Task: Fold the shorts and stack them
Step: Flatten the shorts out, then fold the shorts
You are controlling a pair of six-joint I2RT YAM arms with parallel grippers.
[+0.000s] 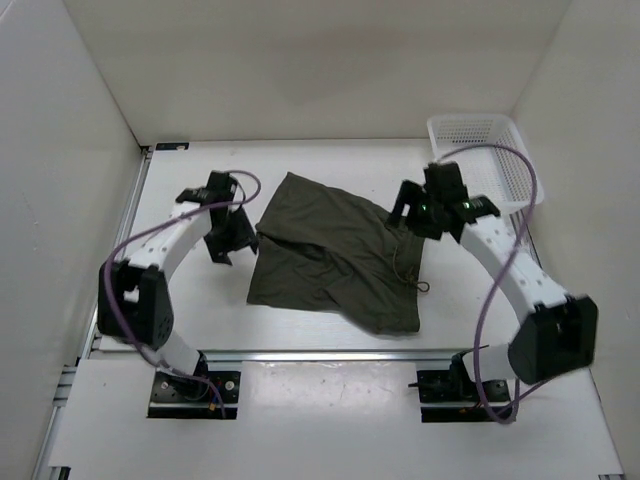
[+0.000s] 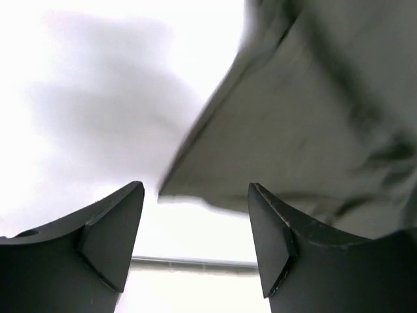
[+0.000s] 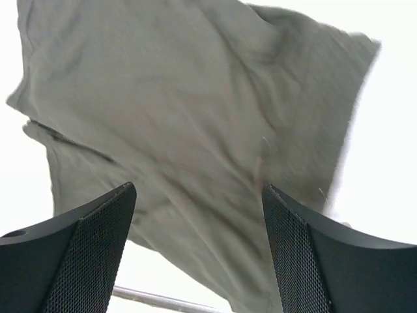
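Both sets of jaws stand apart, empty. The left arm's [image 1: 165,245] hang just beside the left edge of the shorts [image 1: 335,255]; the right arm's [image 1: 510,265] hover over the far-right corner, seemingly nearer. The shorts lie rumpled on the surface [image 1: 480,300], long axis running far-left to near-right.

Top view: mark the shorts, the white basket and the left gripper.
shorts [image 1: 330,255], top external view, middle of the fabric.
white basket [image 1: 470,121], top external view, far rim.
left gripper [image 1: 222,257], top external view, between its fingertips.
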